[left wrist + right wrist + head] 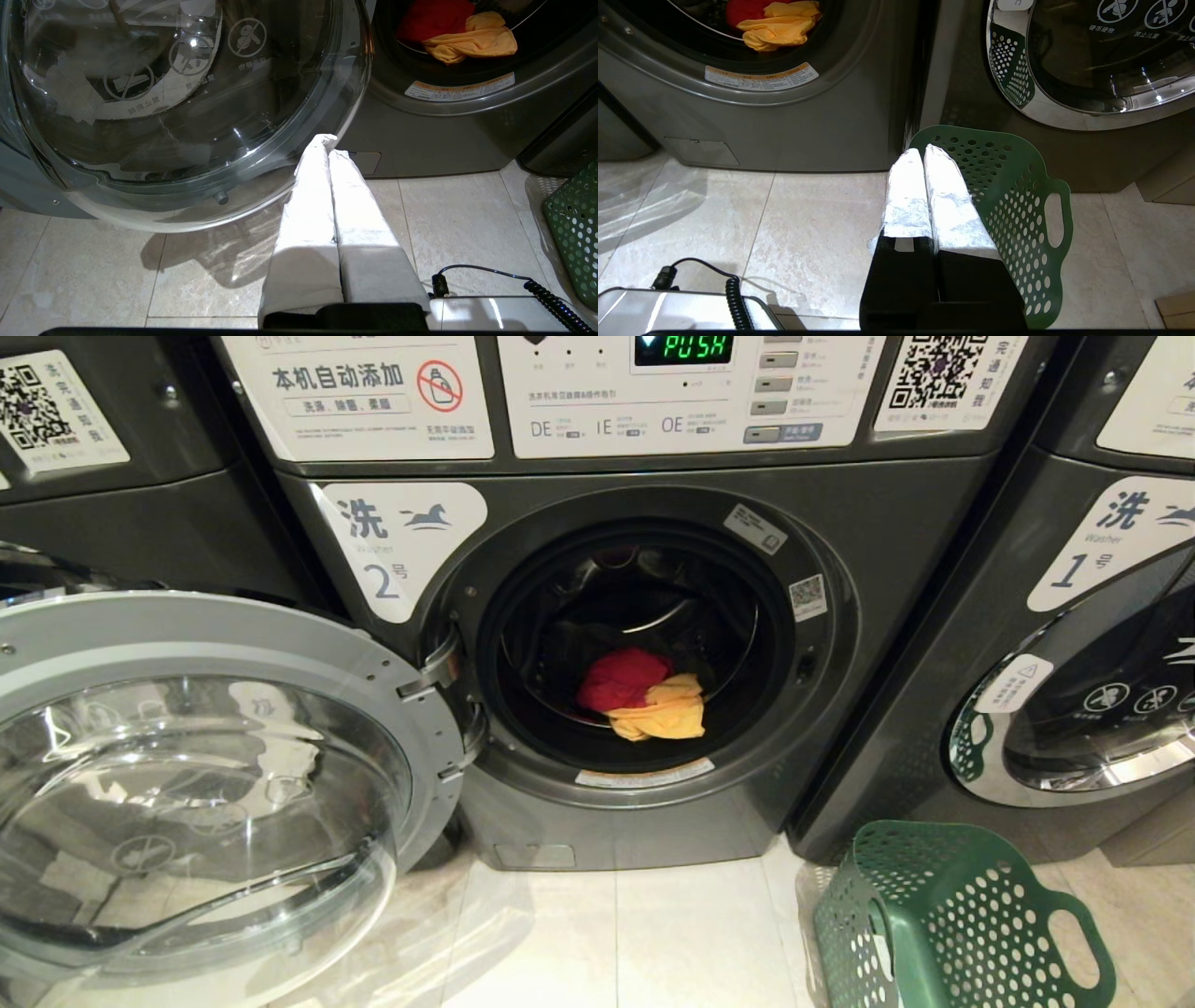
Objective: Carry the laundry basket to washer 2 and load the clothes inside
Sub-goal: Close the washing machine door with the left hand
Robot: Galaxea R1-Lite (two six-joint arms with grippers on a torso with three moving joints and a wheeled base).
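Open door (187, 784) of washer 2: swung fully out at far left of the head view, glass bowl facing up and forward, hinged at the drum mouth; not yet shut.

Left gripper (328, 145): cloth-wrapped fingers pressed together, holding nothing; parked low over the tiled floor (444, 219), tips just beside the lower rim of the open door, not visibly touching it.

Washer 2 (401, 546): dark grey front-loader, white label with horse logo and numeral 2 beside the opening; display above reading "PUSH" (684, 347).

Clothes, inside the drum: red-pink cloth piece (621, 679) to the left, yellow cloth piece (665, 709) touching it and lying nearer the front lip. Trousers: cannot tell; only dark shapes deeper in the drum.

Right gripper (923, 151): wrapped fingers closed flat against each other, empty; hanging above the basket's near edge.

Laundry basket (962, 915): dark green, perforated, on the floor at lower right, just beside the front of washer 1 (1083, 569) and right of washer 2; standing upright, oval handle cut-out showing; no garment seen in the visible part.

Status, judged: carrying done, loading apparently done for at least two garments. Possibly remaining: confirming the third garment, closing the door.
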